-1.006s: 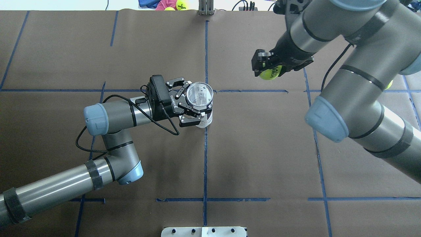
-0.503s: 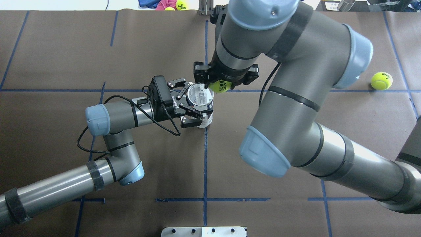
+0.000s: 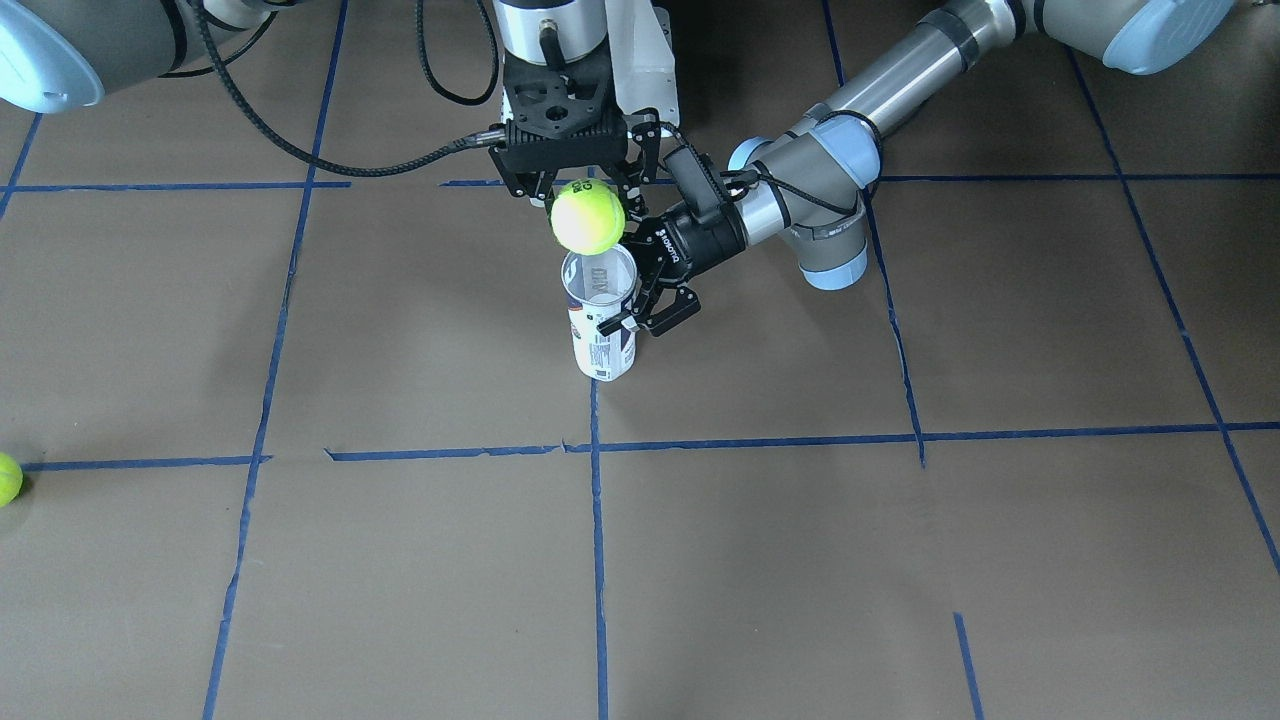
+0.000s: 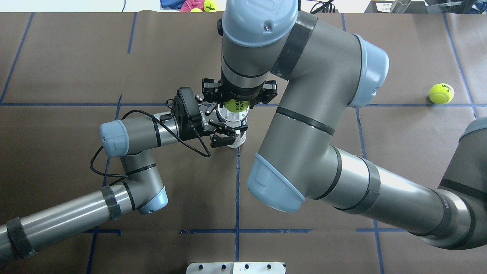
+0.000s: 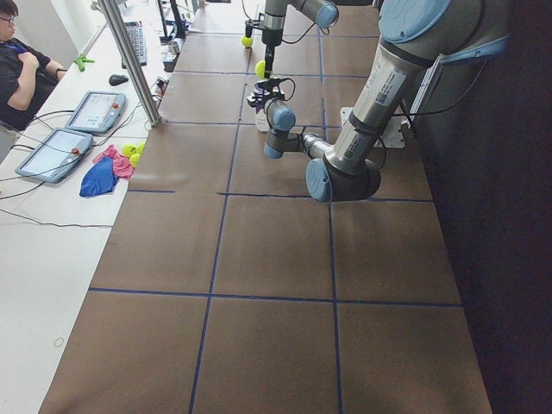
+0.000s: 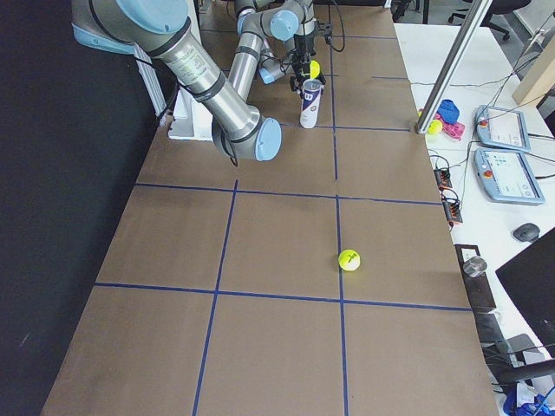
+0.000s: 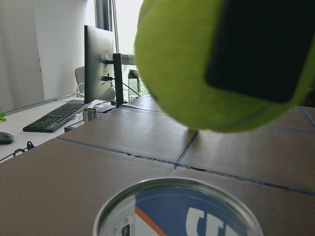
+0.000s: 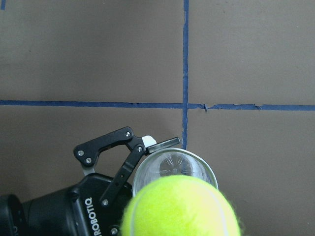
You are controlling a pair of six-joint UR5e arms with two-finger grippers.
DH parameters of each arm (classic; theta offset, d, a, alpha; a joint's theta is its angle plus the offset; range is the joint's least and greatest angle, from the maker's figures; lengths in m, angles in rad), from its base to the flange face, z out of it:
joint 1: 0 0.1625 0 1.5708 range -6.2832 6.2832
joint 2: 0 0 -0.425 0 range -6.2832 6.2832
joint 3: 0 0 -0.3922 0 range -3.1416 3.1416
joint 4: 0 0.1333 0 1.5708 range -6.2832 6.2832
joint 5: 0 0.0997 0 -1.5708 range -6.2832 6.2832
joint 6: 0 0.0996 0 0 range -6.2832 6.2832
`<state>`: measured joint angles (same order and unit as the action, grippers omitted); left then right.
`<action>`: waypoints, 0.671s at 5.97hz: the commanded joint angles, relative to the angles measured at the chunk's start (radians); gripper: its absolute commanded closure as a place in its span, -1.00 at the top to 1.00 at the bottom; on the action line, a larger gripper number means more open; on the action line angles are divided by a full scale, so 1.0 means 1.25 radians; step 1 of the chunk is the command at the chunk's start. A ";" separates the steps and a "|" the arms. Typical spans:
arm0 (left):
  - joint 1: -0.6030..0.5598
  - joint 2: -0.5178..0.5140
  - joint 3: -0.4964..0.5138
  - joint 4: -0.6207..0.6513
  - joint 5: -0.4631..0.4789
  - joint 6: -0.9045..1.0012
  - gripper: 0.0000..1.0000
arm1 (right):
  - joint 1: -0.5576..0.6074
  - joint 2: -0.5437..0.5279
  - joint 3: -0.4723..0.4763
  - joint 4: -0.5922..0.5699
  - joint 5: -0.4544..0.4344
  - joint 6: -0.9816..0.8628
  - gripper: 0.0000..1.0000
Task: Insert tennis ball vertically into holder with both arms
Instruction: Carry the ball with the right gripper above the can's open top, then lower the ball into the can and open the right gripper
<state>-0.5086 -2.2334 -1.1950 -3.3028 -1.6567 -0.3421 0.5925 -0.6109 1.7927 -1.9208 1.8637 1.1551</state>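
The holder (image 3: 601, 335) is a clear can with a white and navy label. It stands upright on the brown table, its open mouth (image 8: 173, 165) facing up. My left gripper (image 3: 640, 305) is shut on the holder's upper part from the side; it also shows in the overhead view (image 4: 227, 123). My right gripper (image 3: 588, 200) points straight down, shut on a yellow-green tennis ball (image 3: 588, 217). The ball (image 4: 236, 105) hangs just above the holder's mouth. In the left wrist view the ball (image 7: 197, 69) is above the rim (image 7: 147, 189).
A loose tennis ball (image 4: 441, 93) lies on the table at the right, also seen in the front view (image 3: 6, 478). More balls and cloth (image 4: 194, 5) sit beyond the far edge. A white base plate (image 4: 236, 267) is at the near edge. An operator (image 5: 17, 60) sits at a side desk.
My right arm has swung left with the tennis ball, from the far right of the table to over the holder's mouth. My left gripper has kept its hold on the holder.
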 commanded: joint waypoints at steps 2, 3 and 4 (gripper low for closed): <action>0.001 0.005 0.000 -0.001 0.000 0.000 0.88 | -0.003 0.002 -0.026 0.004 -0.005 -0.001 -0.15; 0.001 0.006 -0.001 -0.001 0.000 0.000 0.88 | -0.003 0.002 -0.028 0.004 -0.004 -0.001 0.48; 0.001 0.006 -0.001 -0.001 0.000 0.000 0.88 | -0.003 0.004 -0.033 0.005 -0.004 -0.001 0.98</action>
<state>-0.5078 -2.2265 -1.1960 -3.3041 -1.6567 -0.3421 0.5889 -0.6078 1.7572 -1.9156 1.8590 1.1535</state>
